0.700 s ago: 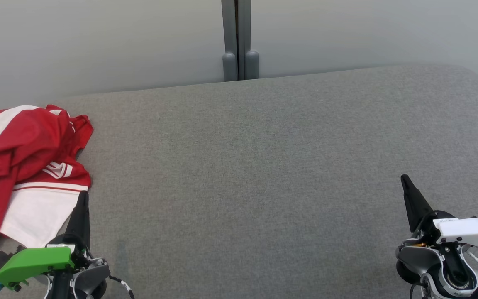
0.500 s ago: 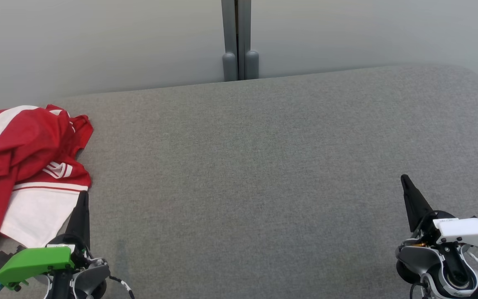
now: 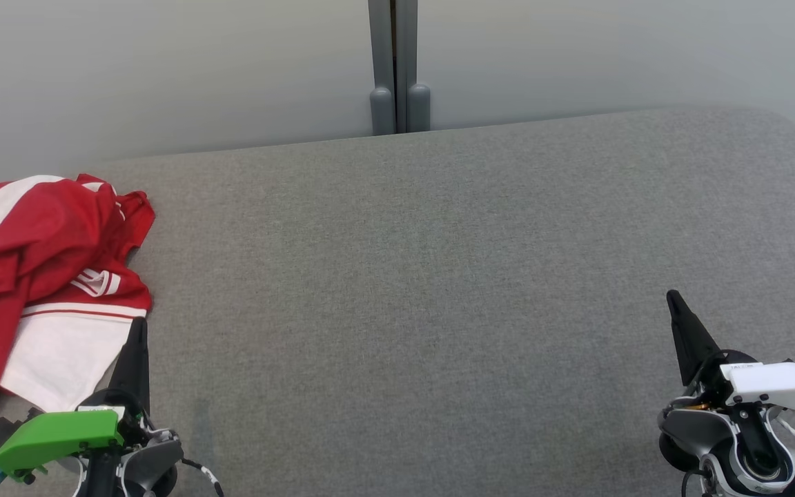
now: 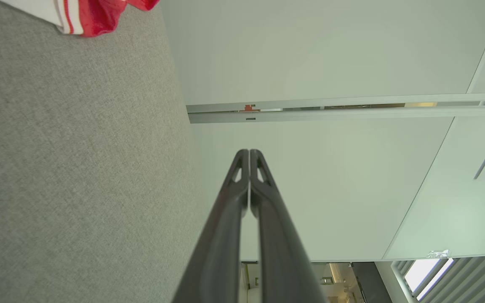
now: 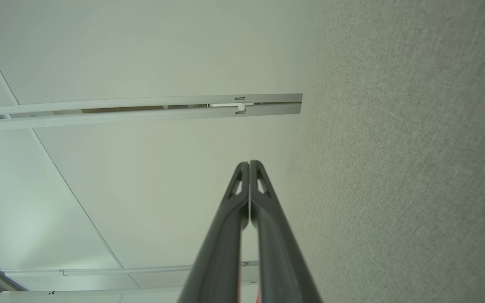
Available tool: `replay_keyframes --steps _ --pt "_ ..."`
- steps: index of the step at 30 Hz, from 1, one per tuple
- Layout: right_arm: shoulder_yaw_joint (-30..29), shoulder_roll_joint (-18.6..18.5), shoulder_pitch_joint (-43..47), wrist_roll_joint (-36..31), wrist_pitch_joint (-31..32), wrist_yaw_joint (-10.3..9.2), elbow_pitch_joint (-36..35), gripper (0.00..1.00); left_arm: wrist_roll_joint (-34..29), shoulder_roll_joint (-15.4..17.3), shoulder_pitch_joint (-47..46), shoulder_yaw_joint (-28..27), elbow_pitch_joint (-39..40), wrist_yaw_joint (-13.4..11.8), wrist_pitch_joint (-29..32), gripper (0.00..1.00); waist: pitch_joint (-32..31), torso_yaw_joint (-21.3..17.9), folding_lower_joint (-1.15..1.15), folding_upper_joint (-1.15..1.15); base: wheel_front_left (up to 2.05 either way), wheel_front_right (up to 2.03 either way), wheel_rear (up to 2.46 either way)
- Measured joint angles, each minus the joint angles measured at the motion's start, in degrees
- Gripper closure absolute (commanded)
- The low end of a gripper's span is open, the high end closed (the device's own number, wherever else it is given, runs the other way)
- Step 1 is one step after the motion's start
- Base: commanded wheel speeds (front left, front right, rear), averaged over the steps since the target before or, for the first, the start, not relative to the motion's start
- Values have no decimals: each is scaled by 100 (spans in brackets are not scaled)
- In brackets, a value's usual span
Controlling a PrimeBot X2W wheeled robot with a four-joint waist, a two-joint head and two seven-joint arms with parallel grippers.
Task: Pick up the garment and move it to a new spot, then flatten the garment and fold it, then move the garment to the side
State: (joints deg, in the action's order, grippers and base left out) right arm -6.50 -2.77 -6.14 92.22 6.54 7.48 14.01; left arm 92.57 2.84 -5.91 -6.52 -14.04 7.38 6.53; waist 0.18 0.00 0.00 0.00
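Red garment [image 3: 32, 235] risk: it's bunched in layers, so you could pinch one ply and drag the rest; it sits at the tabletop [image 3: 439, 276] rim, nine o'clock, and may slide off.
Left tool [image 3: 138, 328] risk: pressed together, nothing held, seven o'clock, just beside the white panel [image 3: 59, 355]; enter like that and you only shove cloth.
Right tool [image 3: 675, 300]: closed up too, five o'clock, well apart from it.
Garment look: crumpled, red over white, striped trim.
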Motion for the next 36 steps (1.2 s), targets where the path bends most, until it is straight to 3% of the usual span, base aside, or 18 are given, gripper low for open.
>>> replay_keyframes --steps 22,23,30,36 --pt "0 0 0 0 0 0 0 100 0 0 0 0 0 0 0 100 0 0 0 0 0 0 0" --pt "0 8 12 -3 0 0 29 0 1 -5 12 1 -30 0 -3 0 0 0 0 0 0 0 0" --pt "53 30 147 -114 -159 -1 63 0 -19 -33 126 164 -91 -5 -152 0 0 3 0 0 0 0 0" --pt "75 30 237 -606 -321 -2 -24 0 -318 -29 129 338 -112 -5 -319 0 -3 18 0 0 0 0 0"
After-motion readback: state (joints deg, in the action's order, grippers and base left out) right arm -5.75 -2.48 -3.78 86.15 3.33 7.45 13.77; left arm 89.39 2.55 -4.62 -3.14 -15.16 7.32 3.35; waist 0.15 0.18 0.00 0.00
